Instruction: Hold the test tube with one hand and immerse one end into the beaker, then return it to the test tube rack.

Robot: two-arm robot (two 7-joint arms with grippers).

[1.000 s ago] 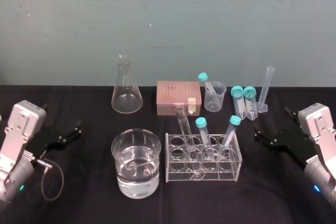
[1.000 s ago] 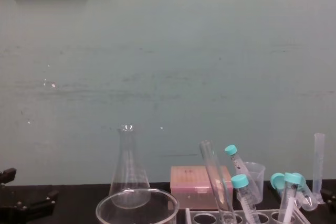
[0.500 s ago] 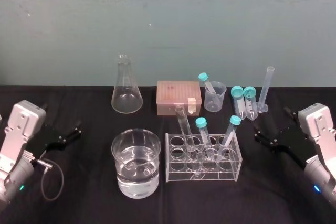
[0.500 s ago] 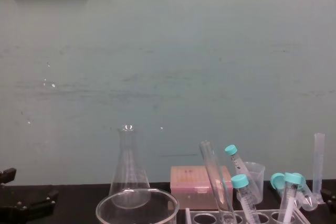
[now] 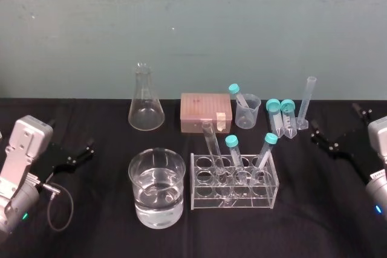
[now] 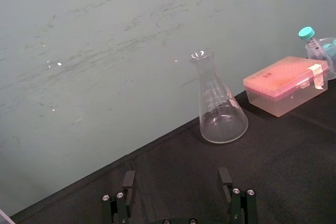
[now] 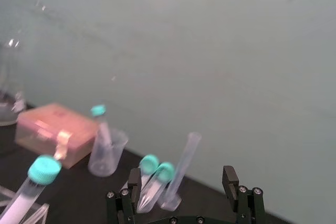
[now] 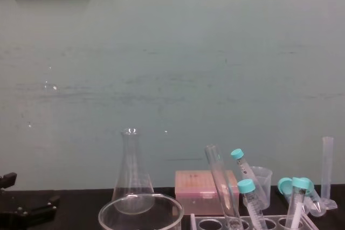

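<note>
**A:** What sits nearest on the counter (image 5: 97, 222)?

**B:** The beaker (image 5: 156, 188), about half full of clear liquid. Just to its right, not touching it, is the test tube rack (image 5: 234, 188).

**A:** And the test tube?

**B:** The test tube (image 5: 213, 143) is in the rack, in a hole toward the left end. It is tilted, with its open top leaning back and to the left. Nothing grips it. Two teal-capped tubes (image 5: 233, 149) lean in holes to its right.

**A:** Where are the arms?

**B:** The left gripper (image 6: 177, 182) is low over the counter's left side, well apart from the beaker. Its jaws are spread wide with nothing between them. The right gripper (image 7: 181, 179) is at the counter's right edge, beyond the rack's right end. Its jaws also gape wide and are empty.

**A:** What is farther back?

**B:** A row of things stands near the wall (image 5: 193, 22). Behind the beaker is an empty Erlenmeyer flask (image 5: 146, 101). Next along is a pink lidded box (image 5: 205, 112), and a small measuring cup (image 5: 247, 113) with a teal-capped tube (image 5: 236, 93) leaning in it. A teal-capped pair (image 5: 281, 116) comes next, and a graduated cylinder (image 5: 306, 104) stands just beside it.
</note>
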